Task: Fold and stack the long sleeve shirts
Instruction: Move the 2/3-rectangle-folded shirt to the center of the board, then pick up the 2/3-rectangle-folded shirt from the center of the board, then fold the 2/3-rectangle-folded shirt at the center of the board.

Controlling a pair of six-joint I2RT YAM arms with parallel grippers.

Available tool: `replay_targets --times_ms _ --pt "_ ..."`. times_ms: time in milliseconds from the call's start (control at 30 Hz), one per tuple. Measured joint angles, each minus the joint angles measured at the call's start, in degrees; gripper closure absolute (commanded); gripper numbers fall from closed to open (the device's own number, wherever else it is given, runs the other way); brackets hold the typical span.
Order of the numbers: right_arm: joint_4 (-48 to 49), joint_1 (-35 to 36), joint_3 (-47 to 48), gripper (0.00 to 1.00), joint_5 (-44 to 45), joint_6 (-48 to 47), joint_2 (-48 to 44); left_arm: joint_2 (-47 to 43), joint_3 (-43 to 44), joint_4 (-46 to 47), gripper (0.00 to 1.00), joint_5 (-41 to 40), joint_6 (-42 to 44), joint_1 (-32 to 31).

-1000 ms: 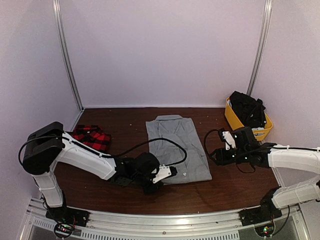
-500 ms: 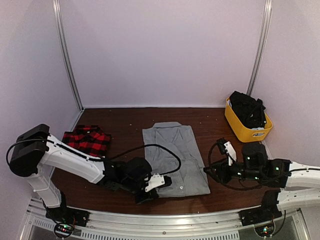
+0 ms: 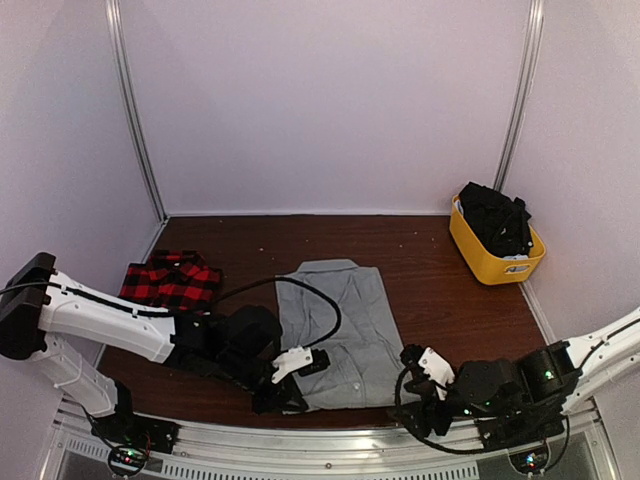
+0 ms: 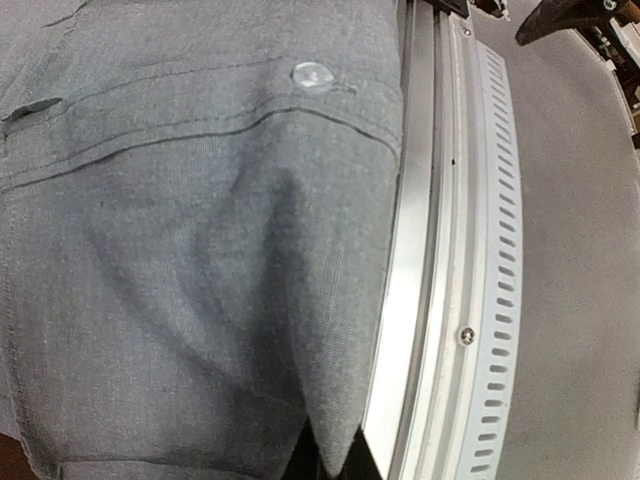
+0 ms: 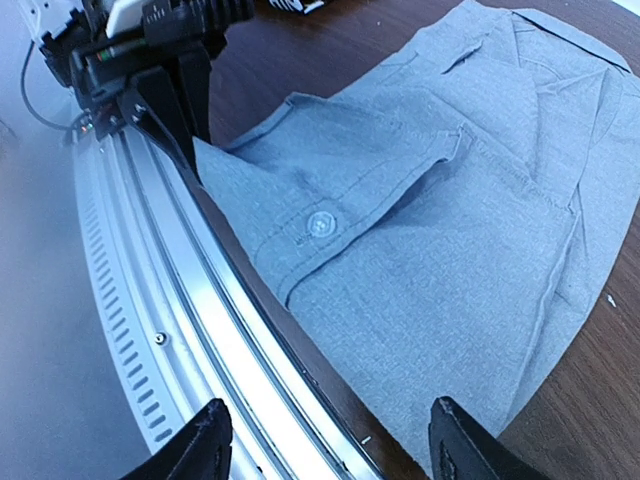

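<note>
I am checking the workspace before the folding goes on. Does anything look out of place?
Yes. The grey shirt lies askew at the near edge of the table, its hem reaching the metal rail, one corner pinched by the left end effector.

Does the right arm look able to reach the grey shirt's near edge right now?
Probably yes: the right gripper is open right by the grey shirt, nothing between them; the left gripper pinches only one corner.

A robot lab cell: plain white walls [image 3: 320,100], metal corner posts [image 3: 135,120], slotted aluminium rail [image 3: 320,432] edging the wooden table [image 3: 430,265].
</note>
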Motion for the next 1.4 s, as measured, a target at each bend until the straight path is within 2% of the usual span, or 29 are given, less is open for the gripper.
replay_targets --times_ms 233,500,600,733,833,1233,1400 --pt "-3.8 6.1 8.2 0.31 6.7 0.6 14.5 -2.8 -0.9 -2.3 1.0 5.2 -2.5 0.0" --pt "-8.2 8.2 14.6 0.36 9.6 -0.5 24.3 -5.3 -1.1 -3.2 1.0 10.3 -3.3 0.0" --pt "-9.9 8.5 15.9 0.51 10.1 -1.1 26.4 -5.9 -1.1 -3.5 1.0 11.5 -3.4 0.0" --pt "-11.7 8.7 16.9 0.87 10.1 -1.6 28.5 -6.7 -1.2 -4.0 1.0 12.6 -3.6 0.0" --pt "-12.9 9.3 17.7 1.0 9.0 -1.4 28.8 -7.2 -2.1 -4.1 1.0 13.5 -4.2 0.0" --pt "-17.3 10.9 24.2 1.0 -5.7 -1.2 25.4 -15.6 -3.3 -6.6 0.98 18.3 -8.7 -0.6" --pt "-20.3 5.8 26.3 1.0 -9.0 -2.1 21.6 -16.7 -2.1 -7.0 1.0 20.3 -10.0 3.2"
